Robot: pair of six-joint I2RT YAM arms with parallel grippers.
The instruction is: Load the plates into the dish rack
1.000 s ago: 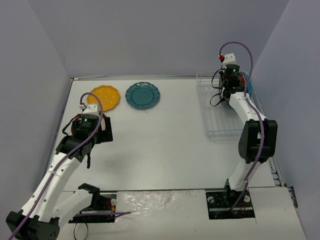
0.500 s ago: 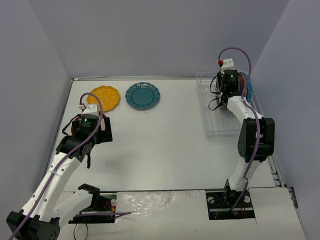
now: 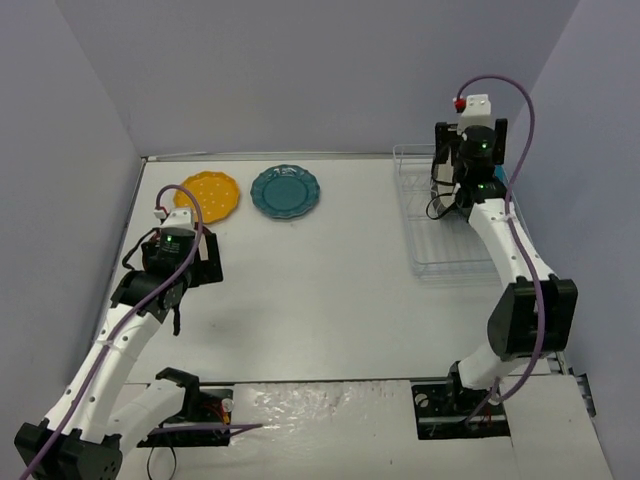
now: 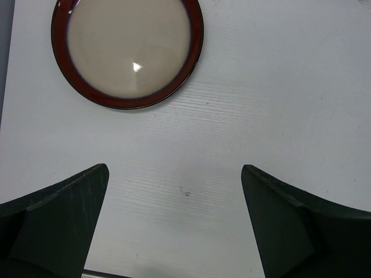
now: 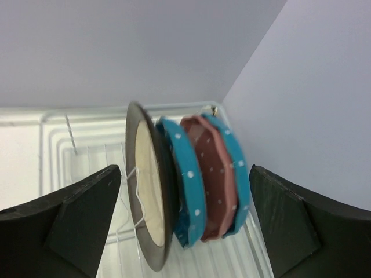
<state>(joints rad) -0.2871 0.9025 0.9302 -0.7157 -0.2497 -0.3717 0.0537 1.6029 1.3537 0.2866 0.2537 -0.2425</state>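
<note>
Four plates stand on edge in the white dish rack [image 5: 58, 139], at its far end: a cream-centred dark-rimmed plate [image 5: 148, 191], a blue dotted plate [image 5: 185, 185], a pink dotted plate [image 5: 211, 179] and another blue plate [image 5: 237, 174]. My right gripper [image 5: 185, 174] is open, with its fingers wide on either side of them and touching none. It hovers over the far end of the rack [image 3: 440, 250]. A yellow plate [image 3: 207, 193] and a teal plate [image 3: 285, 190] lie flat at the back left. My left gripper [image 4: 174, 171] is open above bare table, just short of a cream plate with a maroon rim [image 4: 127, 52].
The rack sits close to the right wall [image 3: 590, 150], and most of its near part holds no plates. The left arm [image 3: 130, 320] stretches along the table's left side, by the left wall. A light strip [image 3: 330, 395] runs along the near edge between the arm bases.
My right gripper has gone from shut to open, letting go of the dark-rimmed plate in the rack, and has lifted up and back. The left arm has barely moved.
</note>
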